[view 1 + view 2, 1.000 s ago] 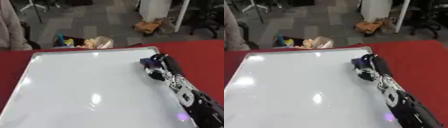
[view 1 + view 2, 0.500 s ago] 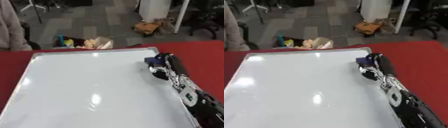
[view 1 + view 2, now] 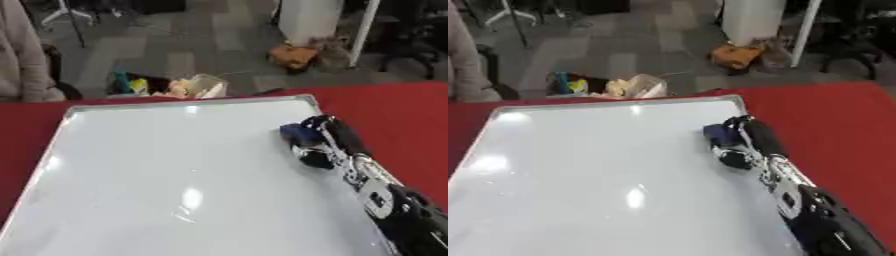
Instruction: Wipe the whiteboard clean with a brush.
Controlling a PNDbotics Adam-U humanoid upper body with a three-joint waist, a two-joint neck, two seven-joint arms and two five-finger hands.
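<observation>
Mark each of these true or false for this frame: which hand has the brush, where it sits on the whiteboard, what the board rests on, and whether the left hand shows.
1. The right hand holds the blue brush. True.
2. The brush is at the whiteboard's left edge. False: it is near the right edge, toward the far corner.
3. The whiteboard lies on a red table. True.
4. The left hand is pressing on the board. False: no left hand shows in either view.
</observation>
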